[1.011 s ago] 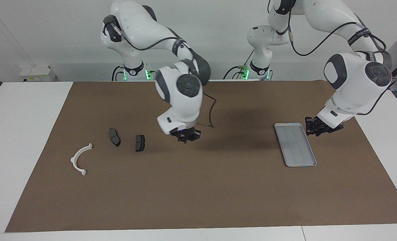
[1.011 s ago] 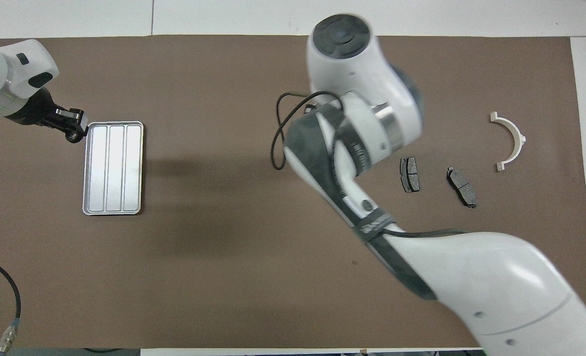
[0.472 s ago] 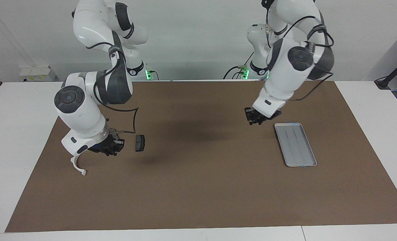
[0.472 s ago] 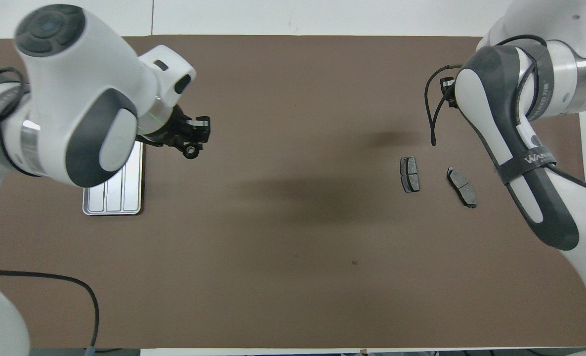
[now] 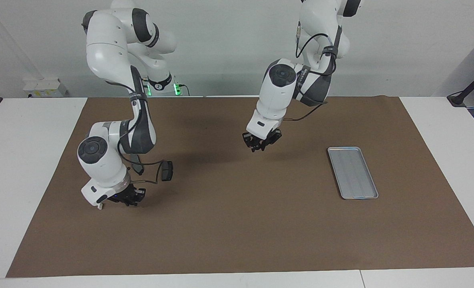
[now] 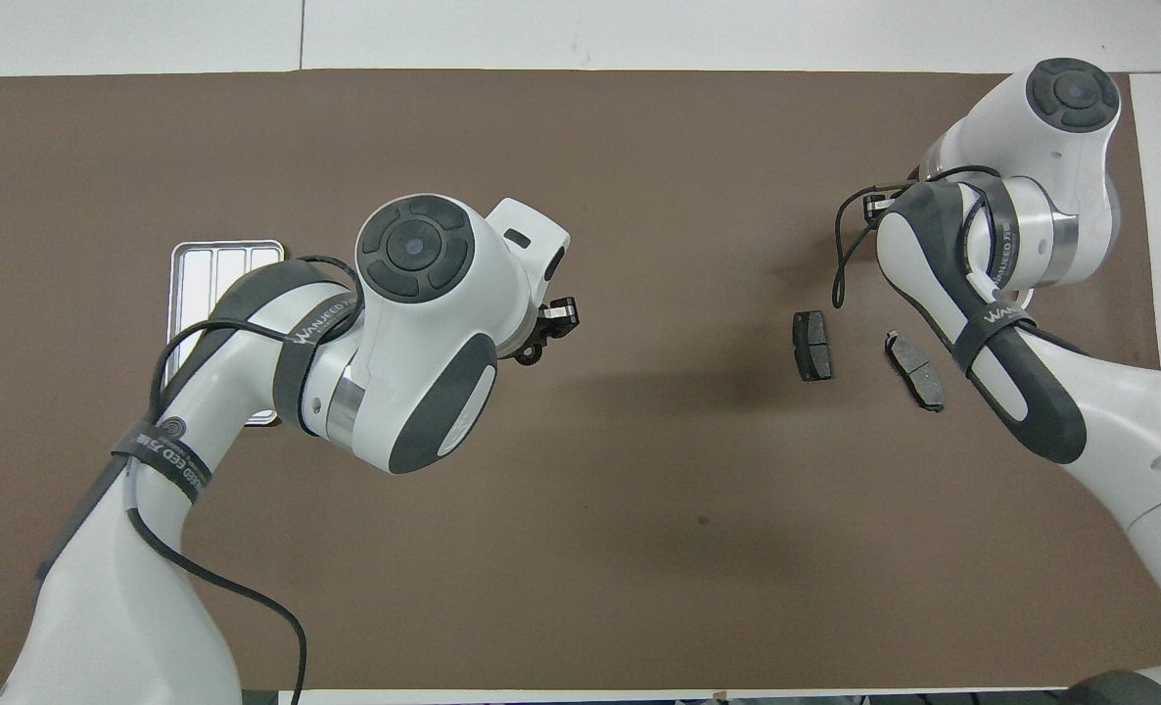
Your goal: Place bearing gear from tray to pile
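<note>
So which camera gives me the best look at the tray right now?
The facing view: the tray lies fully in sight on the brown mat toward the left arm's end of the table, with nothing in it. In the overhead view the left arm covers most of it, leaving only the part farthest from the robots showing.

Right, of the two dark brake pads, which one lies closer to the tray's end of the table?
The straight-lying pad sits toward the tray; the slanted pad lies beside it, toward the right arm's end.
</note>
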Action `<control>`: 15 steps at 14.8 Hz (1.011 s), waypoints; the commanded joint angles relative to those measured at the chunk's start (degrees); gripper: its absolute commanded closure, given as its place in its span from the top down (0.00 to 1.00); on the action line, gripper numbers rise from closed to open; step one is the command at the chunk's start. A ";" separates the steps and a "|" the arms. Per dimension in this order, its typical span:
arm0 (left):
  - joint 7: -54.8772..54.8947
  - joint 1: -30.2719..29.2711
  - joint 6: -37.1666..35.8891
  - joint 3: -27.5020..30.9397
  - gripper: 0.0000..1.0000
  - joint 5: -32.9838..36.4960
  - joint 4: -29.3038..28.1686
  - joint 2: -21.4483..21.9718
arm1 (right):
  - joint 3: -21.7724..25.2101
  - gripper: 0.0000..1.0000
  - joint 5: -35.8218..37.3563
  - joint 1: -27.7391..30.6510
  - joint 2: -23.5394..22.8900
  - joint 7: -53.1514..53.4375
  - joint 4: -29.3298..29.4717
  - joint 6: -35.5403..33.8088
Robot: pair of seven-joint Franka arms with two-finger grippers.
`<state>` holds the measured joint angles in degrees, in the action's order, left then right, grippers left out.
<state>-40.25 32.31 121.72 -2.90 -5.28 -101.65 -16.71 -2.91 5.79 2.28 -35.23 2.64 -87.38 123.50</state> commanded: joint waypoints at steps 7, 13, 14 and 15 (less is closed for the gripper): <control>-3.78 3.11 14.06 1.23 0.00 -0.17 -6.37 -4.64 | -0.69 0.41 0.45 1.15 -1.69 -1.06 -0.86 4.47; -3.69 3.02 15.56 1.58 0.00 -0.08 -6.02 -5.70 | -0.61 1.00 0.62 -1.22 5.50 -0.97 -0.24 -6.14; -3.52 2.59 16.17 1.67 0.00 0.18 -6.02 -5.96 | -0.61 1.00 0.62 -2.01 7.61 -0.97 -0.07 -8.87; -3.43 2.15 16.96 1.67 0.00 1.58 -6.11 -6.31 | -0.61 1.00 0.62 -2.71 9.80 -0.97 0.11 -11.59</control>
<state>-43.35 34.39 136.68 -2.06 -5.12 -108.12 -21.93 -3.23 5.85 0.73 -31.09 2.38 -86.17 116.93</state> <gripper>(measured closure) 0.656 0.009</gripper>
